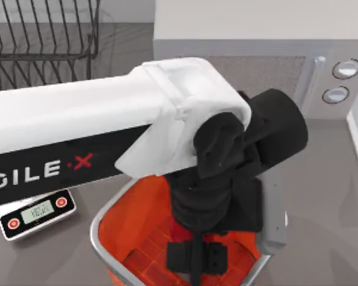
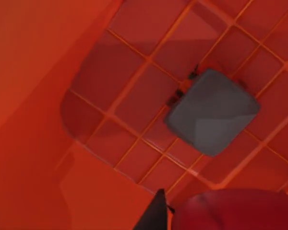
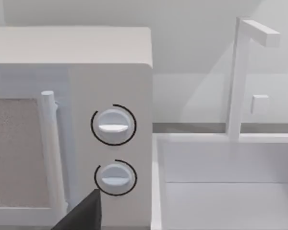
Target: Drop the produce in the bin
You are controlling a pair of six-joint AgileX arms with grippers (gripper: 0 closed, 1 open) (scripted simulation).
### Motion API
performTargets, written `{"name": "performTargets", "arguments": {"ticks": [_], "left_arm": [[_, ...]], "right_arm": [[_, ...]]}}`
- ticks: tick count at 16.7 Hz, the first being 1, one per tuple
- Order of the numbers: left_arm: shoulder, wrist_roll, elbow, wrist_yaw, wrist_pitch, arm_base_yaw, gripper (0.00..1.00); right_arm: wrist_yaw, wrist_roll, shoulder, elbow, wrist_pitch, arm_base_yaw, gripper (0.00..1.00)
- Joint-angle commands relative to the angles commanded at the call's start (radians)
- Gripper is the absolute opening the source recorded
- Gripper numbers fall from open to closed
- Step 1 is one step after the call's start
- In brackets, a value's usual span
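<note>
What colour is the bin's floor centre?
Grey square on the orange-red grid floor of the bin, clearest in the left wrist view.

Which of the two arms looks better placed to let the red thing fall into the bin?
The left. Its pincer hangs over the bin, and its wrist view shows the deep-red produce above the bin's floor. The right arm faces the microwave.

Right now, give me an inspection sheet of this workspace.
Surface: grey table.
Job's things: bin at the front; produce, deep red, above the bin's grid floor beside a fingertip.
Clutter: scale at the table's left.
Grippers: left gripper lowered inside the bin; right gripper's fingertip faces the microwave.
Cables: nothing seen.
Surroundings: dish rack, microwave, sink with faucet.
</note>
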Motion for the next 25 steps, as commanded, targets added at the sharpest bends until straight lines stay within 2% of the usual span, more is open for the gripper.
{"name": "performTargets", "arguments": {"ticks": [8,12,25], "left_arm": [[0.019,0.010,-0.137,0.004,0.156,0.012,0.00],[0.019,0.010,-0.142,0.002,0.162,0.013,0.00],[0.019,0.010,-0.142,0.002,0.162,0.013,0.98]], "right_arm": [[0.000,0.000,0.000,0.000,0.000,0.000,1.00],[0.000,0.000,0.000,0.000,0.000,0.000,1.00],[0.000,0.000,0.000,0.000,0.000,0.000,1.00]]}}
